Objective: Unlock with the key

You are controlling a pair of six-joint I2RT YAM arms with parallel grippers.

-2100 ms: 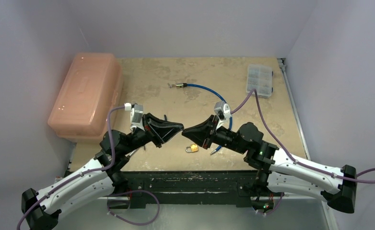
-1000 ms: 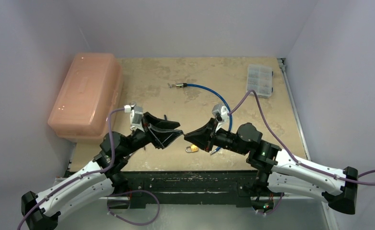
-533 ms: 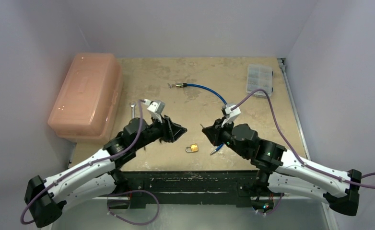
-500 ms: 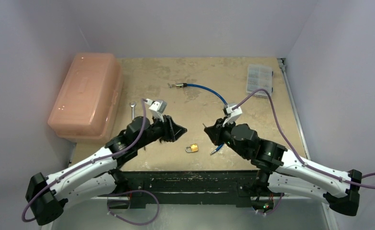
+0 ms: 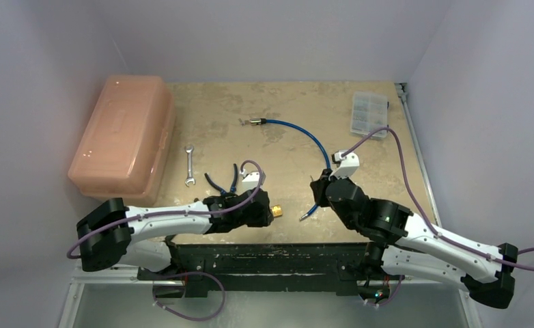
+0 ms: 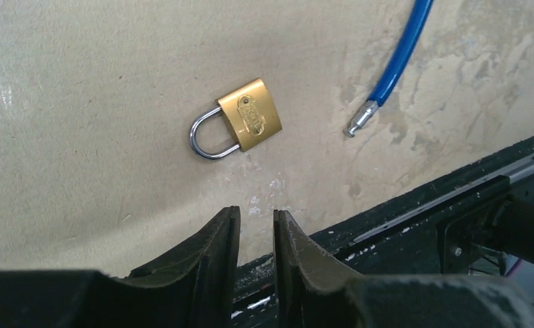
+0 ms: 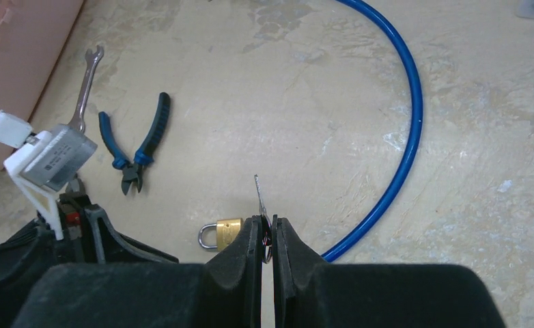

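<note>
The small brass padlock lies flat on the table with its steel shackle pointing left. In the top view only its brass end shows past my left gripper. The left gripper hovers just short of the padlock, with its jaws a narrow gap apart and empty. My right gripper is shut on the key. The thin silvery blade sticks up out of the fingertips, above and just right of the padlock. In the top view the right gripper is right of the padlock.
Blue-handled pliers and a silver wrench lie left of centre. A blue cable curves down to its metal tip by the padlock. A pink box stands at the left and a clear organiser at the back right. The table's front edge is close.
The grippers were tip to tip above the padlock and have parted. The left arm dropped low and reached right to the padlock. The right gripper drew back right with the key.
</note>
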